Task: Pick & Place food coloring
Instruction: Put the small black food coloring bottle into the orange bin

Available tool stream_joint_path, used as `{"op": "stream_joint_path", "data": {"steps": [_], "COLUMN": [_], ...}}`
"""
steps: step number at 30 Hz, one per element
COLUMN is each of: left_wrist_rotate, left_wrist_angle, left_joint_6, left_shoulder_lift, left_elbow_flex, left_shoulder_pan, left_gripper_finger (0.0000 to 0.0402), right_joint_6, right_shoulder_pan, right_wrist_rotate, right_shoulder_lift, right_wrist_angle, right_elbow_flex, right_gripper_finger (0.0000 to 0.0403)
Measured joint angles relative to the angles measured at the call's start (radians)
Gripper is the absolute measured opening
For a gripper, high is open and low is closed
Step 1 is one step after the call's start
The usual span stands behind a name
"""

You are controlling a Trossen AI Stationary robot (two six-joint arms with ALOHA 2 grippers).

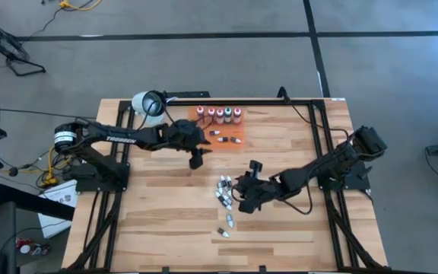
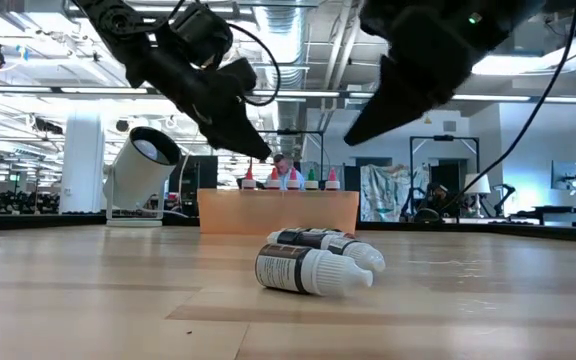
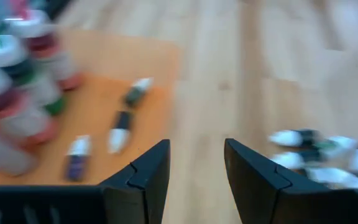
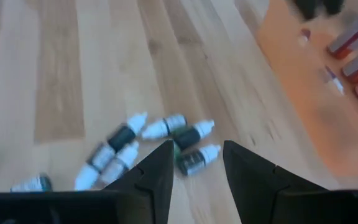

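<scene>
You see the left end effector [image 3: 194, 177] hanging above the wooden surface [image 1: 166, 221] just beside the orange tray [image 1: 236, 142]; its fingers stand a little apart with nothing between them; the right end effector [image 4: 196, 171] hovers over the cluster of small vials [image 1: 224, 192] in the middle of the surface, fingers also slightly parted and empty, touching nothing. On the tray five larger bottles [image 1: 219, 114] with white caps stand in a row at the far edge; three small vials [image 3: 120, 127] lie flat near them. In the cluster I count about six vials lying on their sides, though they overlap and the number is perhaps not exact; two more vials [image 1: 226, 227] lie apart, nearer the front edge. In the low view two lying vials [image 2: 313, 268] hide the others.
</scene>
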Motion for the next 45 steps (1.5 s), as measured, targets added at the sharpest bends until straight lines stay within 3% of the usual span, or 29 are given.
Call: {"op": "stream_joint_path", "data": {"steps": [7, 15, 22, 31, 37, 45], "left_wrist_rotate": [0.116, 0.124, 0.011, -0.188, -0.31, -0.325], "left_wrist_angle": [-0.004, -0.128, -0.24, -0.252, -0.267, -0.264], "left_joint_6": [0.028, 0.035, -0.035, -0.1, -0.085, -0.071], "left_shoulder_lift": [0.0, 0.0, 0.0, 0.0, -0.008, -0.008], "left_elbow_flex": [0.0, 0.0, 0.0, -0.017, -0.017, -0.017], "left_shoulder_pan": [-0.104, -0.255, -0.411, -0.601, -0.621, -0.602], "left_gripper_finger": [0.0146, 0.0146, 0.0146, 0.0146, 0.0146, 0.0146], "right_joint_6": [-0.02, -0.019, 0.016, 0.197, 0.254, 0.263], "right_shoulder_pan": [-0.017, -0.017, -0.024, -0.103, -0.134, -0.14], "right_wrist_rotate": [-0.117, -0.201, -0.187, -0.128, -0.129, -0.155], "right_shoulder_lift": [0.0, 0.007, 0.008, 0.14, 0.171, 0.219], "right_wrist_angle": [0.098, 0.106, 0.106, 0.109, 0.119, 0.112], "right_elbow_flex": [0.0, 0.0, 0.0, 0.005, 0.021, 0.017], "right_gripper_finger": [0.0131, 0.0133, 0.0127, 0.0122, 0.0122, 0.0122]}}
